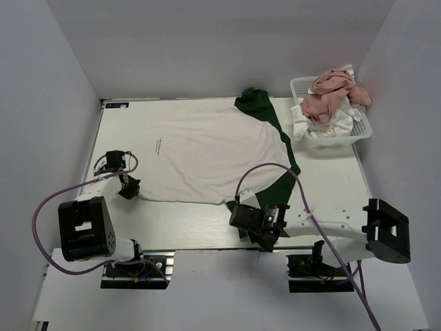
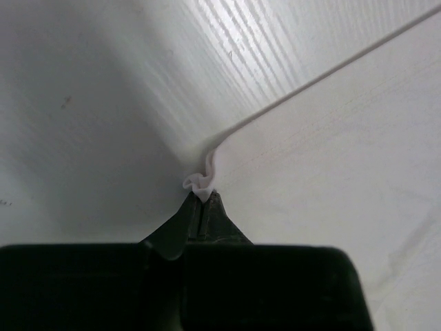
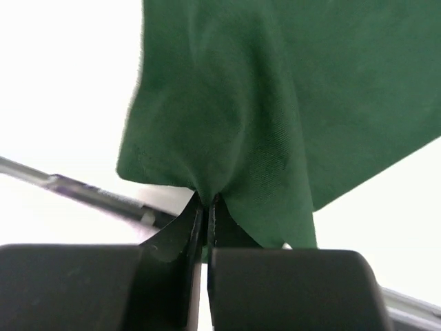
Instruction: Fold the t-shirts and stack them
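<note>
A white t-shirt (image 1: 207, 152) with dark green sleeves and small dark lettering lies spread on the table. My left gripper (image 1: 131, 186) is shut on its white hem corner (image 2: 198, 183) at the shirt's lower left. My right gripper (image 1: 265, 231) is shut on the near green sleeve (image 3: 275, 103) close to the table's front edge; the green cloth bunches into its closed jaws. The far green sleeve (image 1: 253, 102) lies at the back. Crumpled pink (image 1: 331, 93) and white (image 1: 313, 127) t-shirts fill the basket.
The white latticed basket (image 1: 363, 129) stands at the back right corner. White walls enclose the table on three sides. The table's front edge with a metal rail (image 3: 89, 194) runs just under my right gripper. Purple cables loop off both arms.
</note>
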`<state>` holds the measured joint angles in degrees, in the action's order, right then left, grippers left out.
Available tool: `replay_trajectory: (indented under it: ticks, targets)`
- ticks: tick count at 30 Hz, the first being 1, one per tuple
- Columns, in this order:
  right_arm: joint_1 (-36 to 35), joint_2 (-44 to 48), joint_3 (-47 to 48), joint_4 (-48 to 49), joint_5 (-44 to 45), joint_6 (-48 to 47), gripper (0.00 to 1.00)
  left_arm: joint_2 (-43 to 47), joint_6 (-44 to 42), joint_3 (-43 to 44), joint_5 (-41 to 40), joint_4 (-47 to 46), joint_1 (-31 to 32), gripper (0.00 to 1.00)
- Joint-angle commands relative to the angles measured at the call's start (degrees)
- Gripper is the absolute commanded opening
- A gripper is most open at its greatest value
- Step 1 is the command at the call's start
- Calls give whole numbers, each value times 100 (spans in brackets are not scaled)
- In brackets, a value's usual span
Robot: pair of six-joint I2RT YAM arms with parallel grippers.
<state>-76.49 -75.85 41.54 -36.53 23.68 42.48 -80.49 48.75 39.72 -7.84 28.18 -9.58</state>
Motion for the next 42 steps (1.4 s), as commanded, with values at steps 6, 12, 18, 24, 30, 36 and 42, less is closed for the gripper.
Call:
replay_trajectory:
  ticks: [6,12,18,24,30,36,42]
  targets:
    - [1091,711,855,-742,505,-319,0,350,-68,351,89,390,44,0]
    - [2418,494,1425,162,120,-1740,0,-194,-68,1115,265,530,44,0]
    - [3419,-394,2532,594,-118,-2718,0,-888,-68,2098,406,636,44,0]
    - [4053,-1431,3526,955,-153,-3492,0,-1908,-199,3380,406,600,44,0]
    - [4695,-2790,4974,1078,-697,-4001,0,-3419,-261,4927,519,820,97,0]
    - [5012,-4533,7220,526,-427,-4730,22,-4457,-402,5975,1074,346,97,54]
    - [5083,-5177,7873,506,-425,-4837,91,-4661,-550,6820,855,943,97,83]
